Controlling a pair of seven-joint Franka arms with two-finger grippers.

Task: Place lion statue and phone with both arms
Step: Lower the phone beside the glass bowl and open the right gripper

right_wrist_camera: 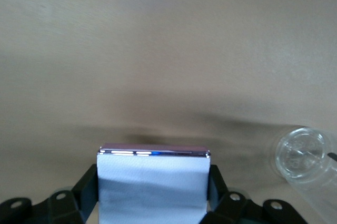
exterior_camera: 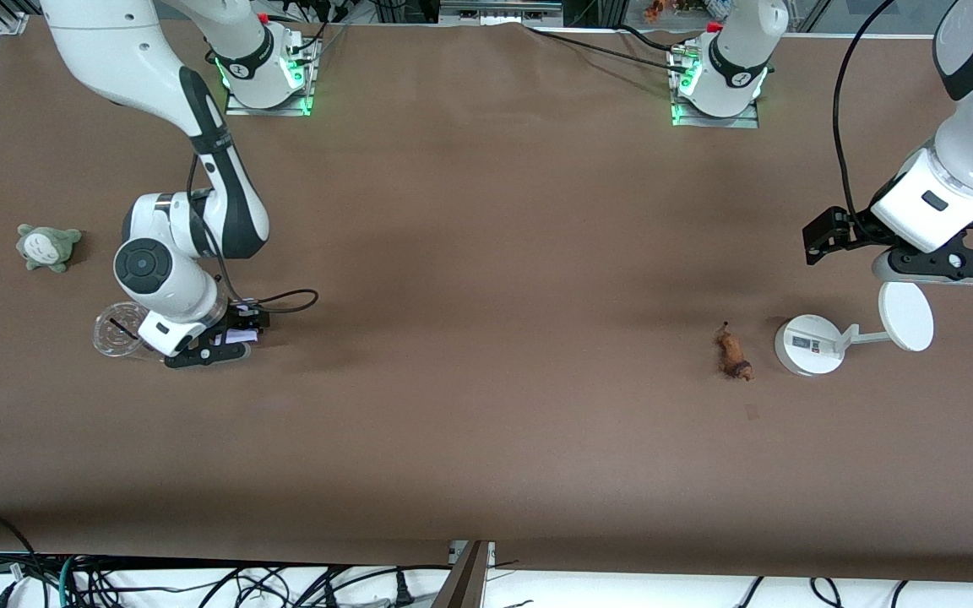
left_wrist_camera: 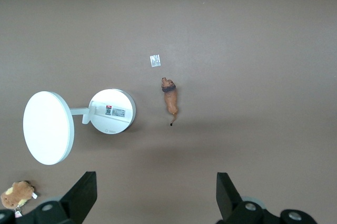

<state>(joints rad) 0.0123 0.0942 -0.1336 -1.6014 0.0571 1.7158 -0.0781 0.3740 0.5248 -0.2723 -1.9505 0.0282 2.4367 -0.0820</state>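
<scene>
Roughly half begun: right gripper (exterior_camera: pixel 229 338) clamped on the phone (right_wrist_camera: pixel 151 182) low beside a clear cup (exterior_camera: pixel 117 329), left gripper (left_wrist_camera: pixel 152 203) spread wide, empty above the white stand (exterior_camera: pixel 809 344), lion statue (exterior_camera: pixel 734 353) untouched just beside it, stand's label unreadable

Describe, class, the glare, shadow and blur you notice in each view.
Front view: green glow at both arm bases. Left wrist view: a soft dark shadow band near the lion statue. Right wrist view: bright glints along the phone edge, with the clear cup blurred.
</scene>
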